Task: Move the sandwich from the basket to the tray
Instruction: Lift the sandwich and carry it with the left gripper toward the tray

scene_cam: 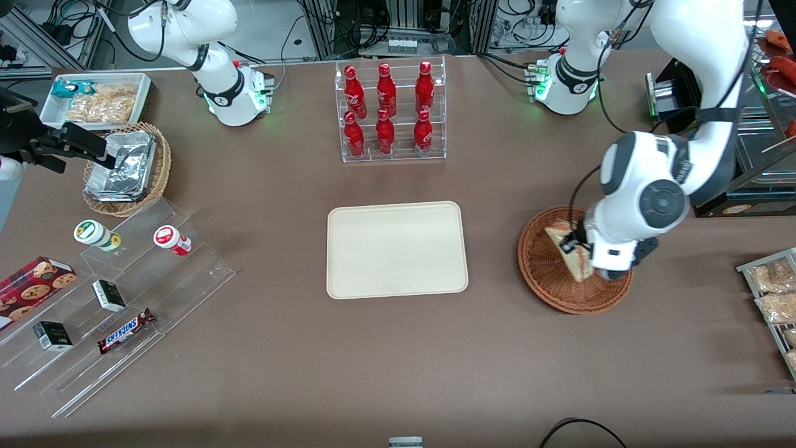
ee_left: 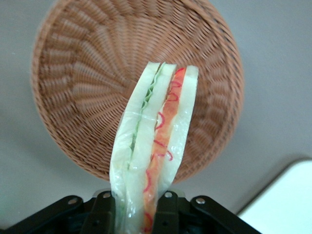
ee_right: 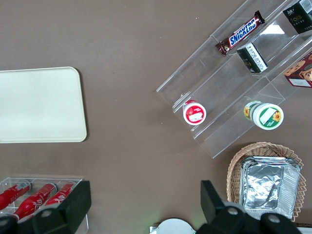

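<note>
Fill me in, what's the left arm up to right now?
The left arm's gripper is shut on the sandwich, holding the wedge above the reddish-brown basket; nothing else shows in the basket. The cream tray sits bare in the middle of the table, beside the basket toward the parked arm's end, so the carry over to it is not yet done.

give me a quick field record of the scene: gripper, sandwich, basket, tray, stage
gripper: left arm's gripper above the basket, shut on the sandwich
sandwich: wedge held between the fingers, lifted clear of the basket floor
basket: reddish-brown wicker, nothing else seen in it, toward the working arm's end of the table
tray: cream, bare, mid-table, beside the basket
stage: sandwich grasped, not yet on the tray
</note>
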Tool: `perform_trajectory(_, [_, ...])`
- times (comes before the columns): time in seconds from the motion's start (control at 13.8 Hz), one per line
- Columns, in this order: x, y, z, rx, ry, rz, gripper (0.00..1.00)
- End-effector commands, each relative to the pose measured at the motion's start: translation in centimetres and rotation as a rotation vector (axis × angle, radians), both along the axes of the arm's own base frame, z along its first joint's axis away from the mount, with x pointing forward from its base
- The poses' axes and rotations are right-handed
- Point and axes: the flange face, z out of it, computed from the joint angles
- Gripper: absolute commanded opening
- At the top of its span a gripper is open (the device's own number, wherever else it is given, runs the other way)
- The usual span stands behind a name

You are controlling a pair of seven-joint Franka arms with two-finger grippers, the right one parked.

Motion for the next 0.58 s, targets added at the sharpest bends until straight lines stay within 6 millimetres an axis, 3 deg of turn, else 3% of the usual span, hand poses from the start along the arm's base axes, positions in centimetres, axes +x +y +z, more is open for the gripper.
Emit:
perform_trajectory(0.0, [-0.1,-4.8,0.0,-0.021,-0.005,-0.103,0.14])
perform_trajectory(0.22, [-0.1,-12.7,-0.4,-0.049,-0.024,-0.223,0.15])
perform_trajectory(0.51, [-1.8,-21.5,-1.7,-0.076,-0.045,-0.298,0.13])
